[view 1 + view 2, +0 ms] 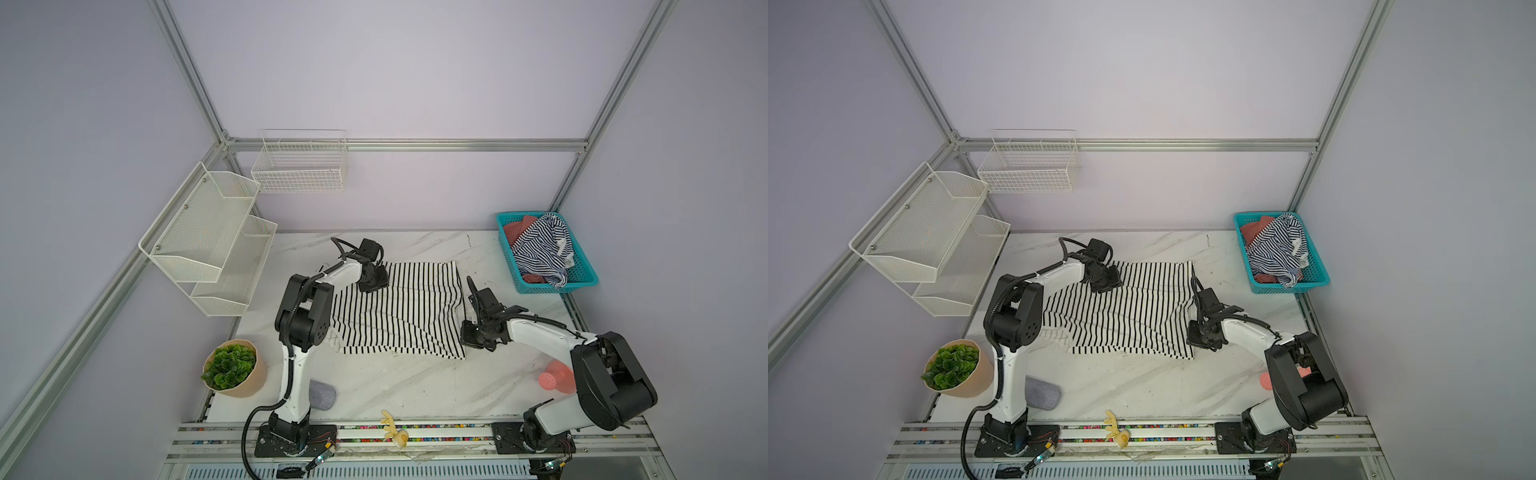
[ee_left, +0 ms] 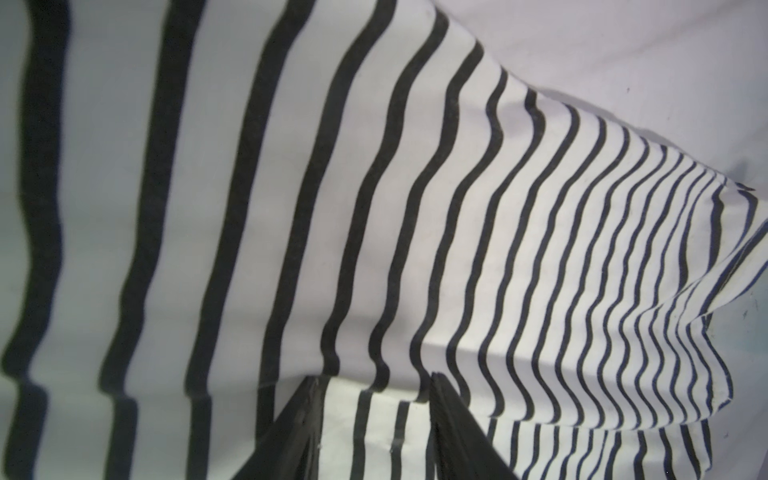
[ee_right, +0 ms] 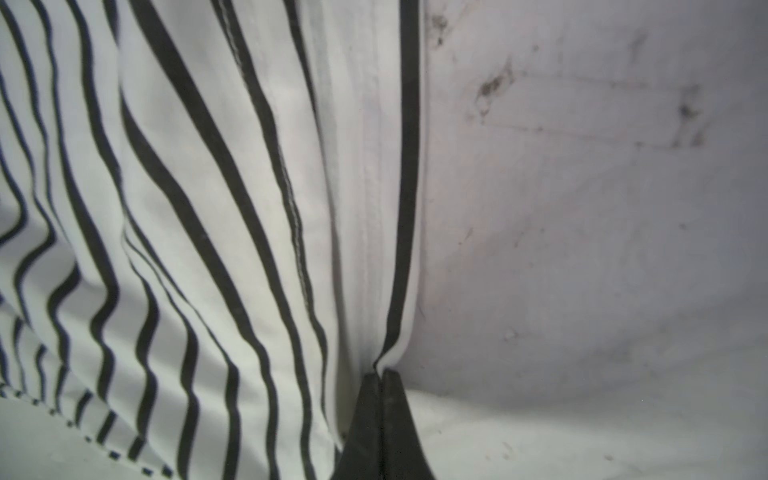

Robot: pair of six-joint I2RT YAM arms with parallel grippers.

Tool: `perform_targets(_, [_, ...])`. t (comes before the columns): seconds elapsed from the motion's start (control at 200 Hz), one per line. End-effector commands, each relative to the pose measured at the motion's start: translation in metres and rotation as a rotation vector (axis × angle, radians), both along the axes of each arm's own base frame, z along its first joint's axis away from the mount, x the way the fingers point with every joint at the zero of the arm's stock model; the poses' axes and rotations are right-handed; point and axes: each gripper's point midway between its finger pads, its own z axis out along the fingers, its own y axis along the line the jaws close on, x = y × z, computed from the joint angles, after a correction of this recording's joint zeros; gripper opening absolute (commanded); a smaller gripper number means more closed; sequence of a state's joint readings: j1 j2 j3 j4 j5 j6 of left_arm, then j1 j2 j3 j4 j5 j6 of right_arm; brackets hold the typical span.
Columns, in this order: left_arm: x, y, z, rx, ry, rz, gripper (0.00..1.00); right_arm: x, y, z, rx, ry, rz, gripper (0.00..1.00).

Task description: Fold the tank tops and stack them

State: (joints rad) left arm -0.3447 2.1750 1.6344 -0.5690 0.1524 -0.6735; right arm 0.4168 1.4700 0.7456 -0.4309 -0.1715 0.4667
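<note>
I see the white top point(image 1: 399, 307) with black stripes lying spread out in the middle of the table point(image 1: 395, 386) in both top views. It is wrinkled, and part of it is doubled over on itself. My left gripper point(image 2: 374, 384) sits on the far left part of the top. Its jaws stand apart, and striped cloth shows between them. My right gripper point(image 3: 381, 374) is at the right edge of the top. Its jaws are squeezed tight together and pinch that edge. The blue striped top point(image 1: 540, 249) lies bunched up in the basket point(image 1: 557, 286) at the far right corner of the table, on some red cloth point(image 1: 515, 230).
</note>
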Motion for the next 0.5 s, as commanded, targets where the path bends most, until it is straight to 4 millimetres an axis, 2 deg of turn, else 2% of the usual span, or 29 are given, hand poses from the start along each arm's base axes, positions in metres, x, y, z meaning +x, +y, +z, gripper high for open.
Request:
perform_targets(0.0, [-0.006, 0.031, -0.026, 0.062, 0.071, 0.075, 0.44, -0.008, -0.013, 0.010, -0.052, -0.004, -0.034, 0.00])
perform_targets(0.085, [-0.005, 0.041, -0.030, 0.061, 0.079, 0.103, 0.43, -0.013, -0.020, 0.014, -0.077, -0.003, -0.053, 0.00])
perform_targets(0.1, [-0.005, 0.042, -0.030, 0.060, 0.079, 0.106, 0.43, -0.011, -0.020, 0.020, -0.070, -0.025, -0.056, 0.00])
perform_targets(0.14, [-0.005, 0.045, -0.032, 0.058, 0.081, 0.115, 0.43, -0.014, -0.023, 0.023, -0.074, -0.029, -0.064, 0.00])
perform_targets(0.255, [-0.006, 0.049, -0.036, 0.051, 0.087, 0.129, 0.43, -0.018, -0.023, 0.025, -0.059, -0.025, -0.085, 0.00])
perform_targets(0.375, [-0.008, 0.051, -0.041, 0.050, 0.096, 0.138, 0.43, -0.029, -0.036, 0.019, -0.111, 0.009, -0.120, 0.00])
perform_targets(0.455, [-0.008, 0.051, -0.043, 0.048, 0.099, 0.139, 0.43, -0.036, -0.044, 0.015, -0.145, 0.033, -0.145, 0.06])
perform_targets(0.495, [-0.009, 0.050, -0.043, 0.042, 0.101, 0.137, 0.43, -0.039, -0.048, 0.015, -0.163, 0.040, -0.154, 0.13])
